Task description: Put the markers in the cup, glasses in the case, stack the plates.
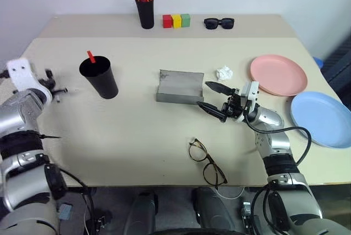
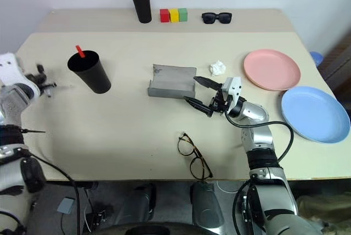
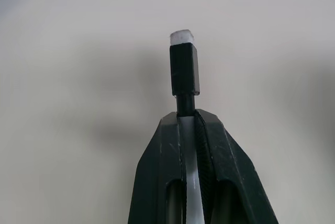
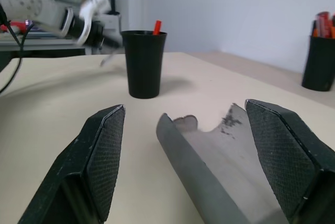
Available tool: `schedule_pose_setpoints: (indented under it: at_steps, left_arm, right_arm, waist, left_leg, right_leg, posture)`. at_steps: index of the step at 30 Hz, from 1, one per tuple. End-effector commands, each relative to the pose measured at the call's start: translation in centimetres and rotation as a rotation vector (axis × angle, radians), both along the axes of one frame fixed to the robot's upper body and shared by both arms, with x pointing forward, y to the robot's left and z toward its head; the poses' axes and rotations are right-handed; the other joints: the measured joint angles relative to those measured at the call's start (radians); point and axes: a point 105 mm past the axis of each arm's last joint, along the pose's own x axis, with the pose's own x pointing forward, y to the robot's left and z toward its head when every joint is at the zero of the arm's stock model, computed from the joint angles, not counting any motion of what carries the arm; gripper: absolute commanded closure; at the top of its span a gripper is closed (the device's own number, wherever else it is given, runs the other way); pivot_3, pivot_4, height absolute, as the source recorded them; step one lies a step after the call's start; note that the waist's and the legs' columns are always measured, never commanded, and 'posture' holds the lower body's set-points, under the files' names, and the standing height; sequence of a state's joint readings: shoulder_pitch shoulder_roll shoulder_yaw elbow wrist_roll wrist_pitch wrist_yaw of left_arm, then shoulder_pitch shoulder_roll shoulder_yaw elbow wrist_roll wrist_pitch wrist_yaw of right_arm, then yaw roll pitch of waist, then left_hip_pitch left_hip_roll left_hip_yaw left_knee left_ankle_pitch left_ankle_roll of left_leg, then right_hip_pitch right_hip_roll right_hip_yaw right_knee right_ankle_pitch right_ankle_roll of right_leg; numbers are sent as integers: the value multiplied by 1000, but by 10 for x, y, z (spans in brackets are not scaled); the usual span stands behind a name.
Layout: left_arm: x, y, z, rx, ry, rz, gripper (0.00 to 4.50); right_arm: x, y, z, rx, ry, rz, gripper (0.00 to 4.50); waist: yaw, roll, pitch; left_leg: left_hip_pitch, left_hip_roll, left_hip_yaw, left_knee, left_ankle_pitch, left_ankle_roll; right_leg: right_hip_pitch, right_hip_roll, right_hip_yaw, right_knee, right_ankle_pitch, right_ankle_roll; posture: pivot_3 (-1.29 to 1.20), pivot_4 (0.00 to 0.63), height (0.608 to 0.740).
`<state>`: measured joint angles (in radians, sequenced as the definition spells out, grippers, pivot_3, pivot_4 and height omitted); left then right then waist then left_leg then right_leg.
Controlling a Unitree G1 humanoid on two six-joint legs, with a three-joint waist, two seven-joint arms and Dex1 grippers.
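Note:
My left gripper (image 3: 187, 116) is shut on the white-bodied marker (image 3: 184, 75), whose black cap sticks out past the fingertips. It hovers at the table's far left (image 1: 53, 85), left of the black cup (image 1: 100, 78). A red-capped marker (image 1: 91, 56) stands in that cup. The grey case (image 1: 178, 87) lies open mid-table. Just right of it my right gripper (image 1: 214, 99) is open and empty, pointing at the case (image 4: 220, 145). The glasses (image 1: 207, 161) lie folded near the front edge. The pink plate (image 1: 278, 74) and the blue plate (image 1: 321, 118) sit side by side at the right.
At the back stand a black holder with orange-red pens (image 1: 145, 7), three coloured blocks (image 1: 176, 21) and black sunglasses (image 1: 219, 23). A crumpled white paper (image 1: 224, 73) lies between the case and the pink plate.

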<state>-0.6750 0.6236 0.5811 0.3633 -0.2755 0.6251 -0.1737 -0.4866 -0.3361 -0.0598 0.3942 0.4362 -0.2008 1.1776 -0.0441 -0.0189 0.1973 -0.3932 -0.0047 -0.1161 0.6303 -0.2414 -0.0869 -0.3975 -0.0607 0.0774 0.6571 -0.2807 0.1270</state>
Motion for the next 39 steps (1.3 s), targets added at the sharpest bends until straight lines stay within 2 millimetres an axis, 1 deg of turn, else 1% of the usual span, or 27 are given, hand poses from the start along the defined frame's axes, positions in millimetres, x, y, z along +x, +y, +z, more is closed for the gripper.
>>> schedule_pose_setpoints:
  at_steps: [1,2,5,7,8,9,11,14,18,21,25,28,31,35,39]
  left_arm:
    - [-16,-26,80,20,-367,-52,4460]
    - [-19,-34,89,24,-423,-74,4460]
    - [-23,-47,100,18,-506,-120,4460]
    - [-23,-67,113,69,-578,-186,4460]
    - [-23,-76,118,57,-624,-229,4460]
    - [-23,-81,120,44,-652,-255,4460]
    - [-21,-90,123,92,-673,-287,4460]
    - [-14,-105,124,165,-685,-332,4460]
    - [-5,-118,117,244,-678,-356,4460]
    - [0,-127,111,326,-666,-364,4460]
    - [7,-140,99,354,-655,-390,4460]
    - [9,-145,93,362,-649,-405,4460]
    - [8,-146,91,350,-647,-409,4460]
    - [3,-141,87,352,-634,-397,4460]
    - [-1,-138,82,366,-618,-388,4460]
  right_arm:
    - [3,-5,16,7,-61,-17,739]
    - [4,-6,17,8,-60,-22,739]
    - [6,-8,17,11,-59,-32,739]
    - [8,-10,19,21,-55,-38,739]
    - [8,-11,20,29,-54,-38,739]
    - [8,-12,21,34,-54,-37,739]
    - [6,-14,25,60,-57,-24,739]
    - [1,-15,29,87,-70,1,739]
    - [-5,-14,29,89,-81,19,739]
    - [-10,-13,30,97,-90,32,739]
    - [-21,-6,28,67,-99,80,739]
    - [-26,-2,29,40,-104,108,739]
    - [-29,-1,29,23,-109,127,739]
    - [-34,2,25,-13,-116,160,739]
    - [-36,5,23,-6,-114,166,739]
  waist:
    - [8,0,0]
    - [10,0,0]
    - [6,0,0]
    - [2,0,0]
    - [1,0,0]
    - [1,0,0]
    - [-1,0,0]
    - [-2,0,0]
    - [-1,0,0]
    - [0,0,0]
    - [0,0,0]
    - [-1,0,0]
    - [-1,0,0]
    - [-1,0,0]
    - [0,0,0]
  left_leg:
    - [0,0,0,0,0,0]
    - [0,-1,0,0,0,0]
    - [1,-1,0,0,0,0]
    - [1,-1,0,0,0,0]
    - [1,-1,0,0,0,0]
    - [1,-1,0,0,0,0]
    - [1,-1,0,0,0,0]
    - [1,-1,0,-1,0,0]
    - [1,-1,0,0,0,0]
    - [1,-1,0,0,0,0]
    - [1,-1,0,-1,0,0]
    - [1,-1,0,-1,0,0]
    - [1,-1,0,-1,0,0]
    - [1,-1,0,-1,0,0]
    - [1,-1,0,-1,0,0]
  right_leg:
    - [0,-1,0,0,0,0]
    - [1,-1,0,-1,0,0]
    - [2,-1,0,-1,0,0]
    - [2,0,0,-1,0,0]
    - [2,0,0,-1,0,0]
    - [2,0,0,-1,0,0]
    - [2,0,0,-1,0,0]
    - [2,0,0,-1,0,0]
    - [2,0,0,-2,0,0]
    - [2,0,0,-2,0,0]
    - [2,0,0,-2,0,0]
    - [2,0,0,-2,0,0]
    - [2,1,0,-2,0,0]
    - [2,0,0,-2,0,0]
    - [2,1,0,-2,0,0]
  posture:
    - [0,150,740]
    - [0,150,740]
    - [0,150,740]
    - [0,150,740]
    - [0,150,740]
    - [0,150,740]
    - [0,150,740]
    - [0,150,740]
    - [0,150,740]
    - [0,150,740]
    - [0,150,740]
    - [0,150,740]
    - [0,150,740]
    - [0,150,740]
    - [0,150,740]
